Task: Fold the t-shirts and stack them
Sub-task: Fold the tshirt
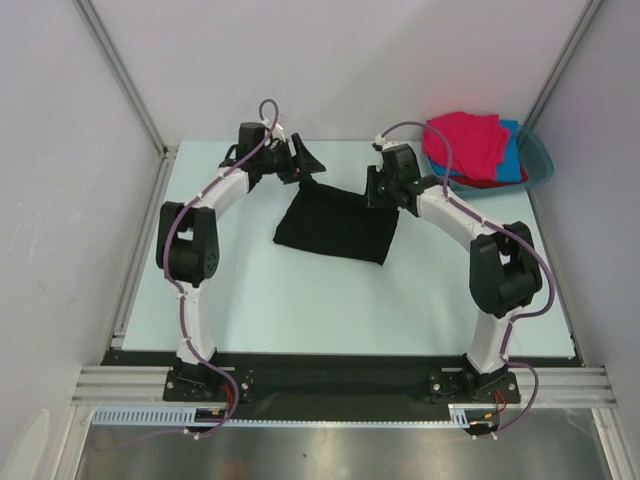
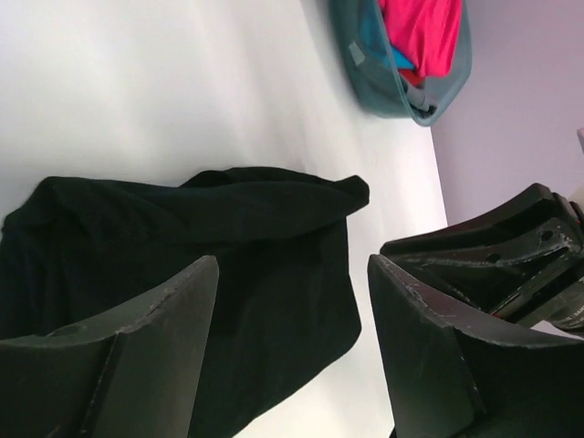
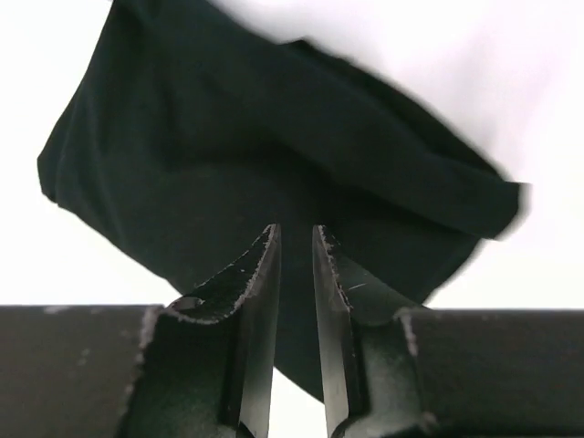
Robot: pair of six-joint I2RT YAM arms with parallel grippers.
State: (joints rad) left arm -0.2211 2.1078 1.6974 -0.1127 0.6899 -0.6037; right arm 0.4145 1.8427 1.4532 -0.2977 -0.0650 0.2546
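Note:
A black t-shirt (image 1: 335,225) lies folded in a rough rectangle on the middle of the pale table. My left gripper (image 1: 300,160) hovers at its far left corner, jaws wide open and empty; in the left wrist view the black t-shirt (image 2: 182,237) spreads below the left gripper (image 2: 292,274). My right gripper (image 1: 385,190) is over the far right corner. In the right wrist view its jaws stand a narrow slit apart at the right gripper (image 3: 297,233), with the black t-shirt (image 3: 228,137) beneath and nothing pinched. Pink (image 1: 465,140), blue (image 1: 512,160) and red (image 1: 480,183) t-shirts lie heaped in the basin.
A teal plastic basin (image 1: 540,150) sits at the far right corner of the table, also showing as the basin (image 2: 365,73) in the left wrist view. White enclosure walls with metal posts stand on three sides. Both arm bases are bolted at the near edge.

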